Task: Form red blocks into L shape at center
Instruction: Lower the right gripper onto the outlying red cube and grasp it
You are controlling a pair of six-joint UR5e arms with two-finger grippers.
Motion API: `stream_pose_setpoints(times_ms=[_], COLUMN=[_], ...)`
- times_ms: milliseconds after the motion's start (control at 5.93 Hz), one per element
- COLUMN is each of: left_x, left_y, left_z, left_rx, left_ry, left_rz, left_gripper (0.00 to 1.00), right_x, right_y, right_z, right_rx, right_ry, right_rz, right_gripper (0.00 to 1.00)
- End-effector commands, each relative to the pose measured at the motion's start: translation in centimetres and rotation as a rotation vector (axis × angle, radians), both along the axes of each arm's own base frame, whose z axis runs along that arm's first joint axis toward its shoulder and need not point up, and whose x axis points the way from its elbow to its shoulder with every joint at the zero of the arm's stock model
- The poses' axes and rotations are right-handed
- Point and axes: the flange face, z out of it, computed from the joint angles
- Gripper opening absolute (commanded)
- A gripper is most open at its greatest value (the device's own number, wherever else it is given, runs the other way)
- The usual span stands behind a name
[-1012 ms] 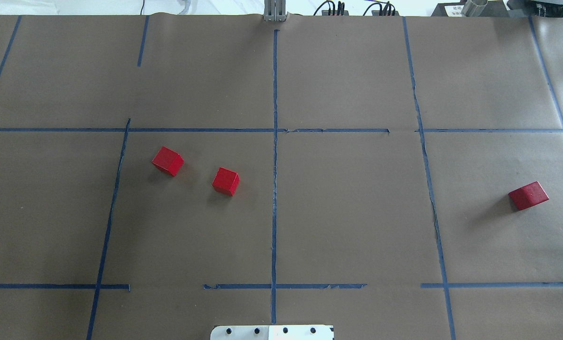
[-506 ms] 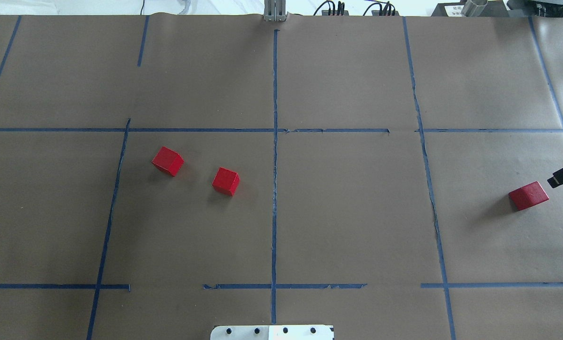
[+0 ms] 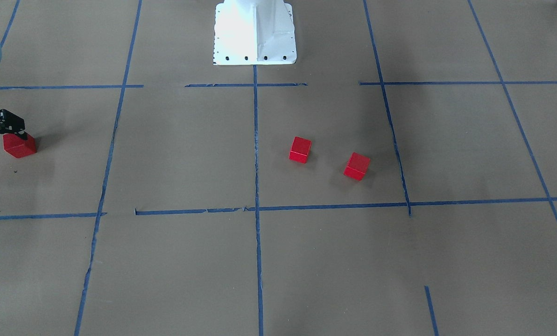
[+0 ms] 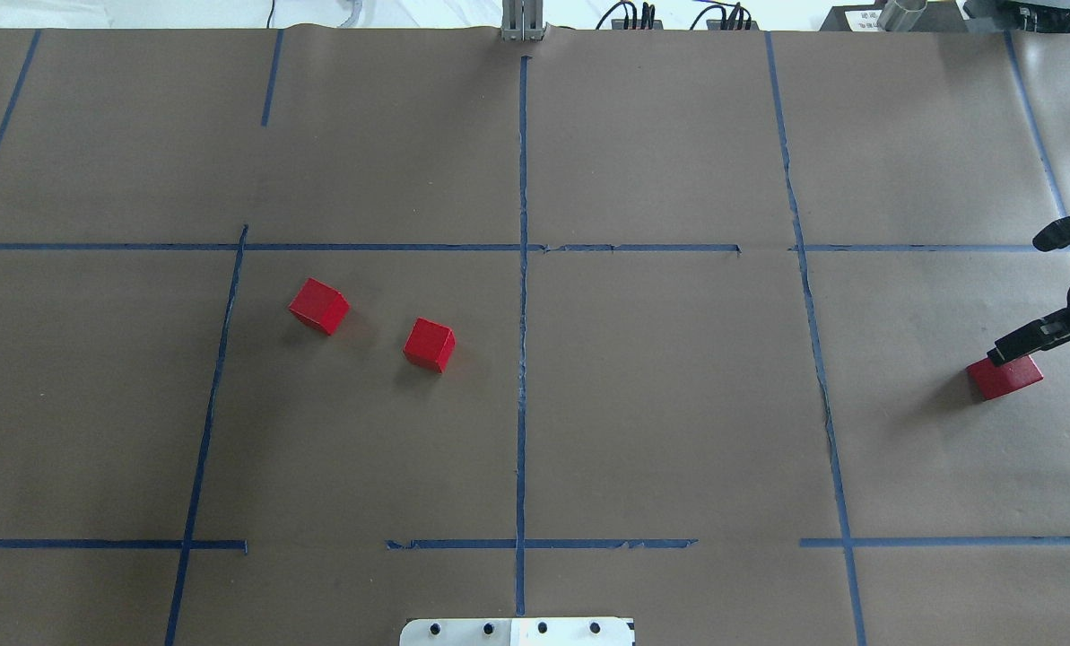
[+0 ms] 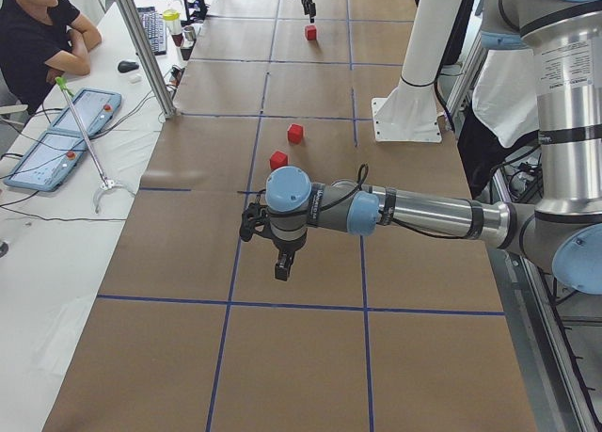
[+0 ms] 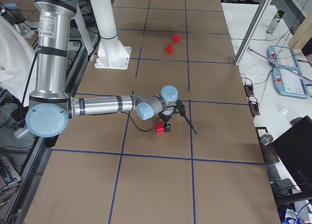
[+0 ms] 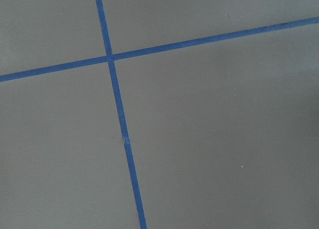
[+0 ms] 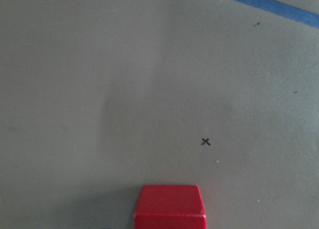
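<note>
Red blocks [image 4: 429,344], two near center [image 4: 522,395], third block [image 4: 1005,379] by spread right gripper [image 4: 1017,301]

Three red blocks [image 4: 319,306] [image 4: 430,344] [image 4: 1005,377], two robot arms, a left arm [image 5: 423,211] and a right arm [image 6: 97,106], two grippers, a left gripper [image 5: 263,253] and a right gripper [image 4: 1019,299], one white robot base [image 3: 255,32], one brown paper surface [image 4: 678,404], one person [image 5: 38,37], two tablet-like panels [image 5: 85,110] [image 5: 42,164]

Right gripper [image 3: 3,140] now at outlying red block [image 3: 20,146] (perhaps touching).
</note>
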Motion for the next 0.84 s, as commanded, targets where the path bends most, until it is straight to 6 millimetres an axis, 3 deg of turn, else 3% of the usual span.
stream_pose_setpoints(times_ms=[0, 169, 337, 506, 674], left_x=[0.0, 0.0, 0.0, 0.0, -0.1], left_y=[0.0, 0.0, 0.0, 0.0, 0.1], left_z=[0.0, 0.0, -0.2, -0.2, -0.4], left_rx=[0.0, 0.0, 0.003, 0.003, 0.007], left_ry=[0.0, 0.0, 0.002, 0.003, 0.004], left_rz=[-0.001, -0.001, -0.001, 0.0, -0.002], left_gripper=[1.0, 1.0, 1.0, 1.0, 1.0], right_x=[-1.0, -1.8, -1.9, -2.0, -2.1], right_y=[0.1, 0.3, 0.5, 0.5, 0.5], right_z=[1.6, 1.7, 1.7, 1.7, 0.3], right_rx=[-0.019, -0.007, -0.01, -0.004, 0.017], right_ry=[0.025, 0.045, 0.043, 0.044, 0.032], right_rz=[0.0, -0.012, -0.015, -0.02, -0.018], right_gripper=[0.99, 0.94, 0.33, 0.03, 0.0])
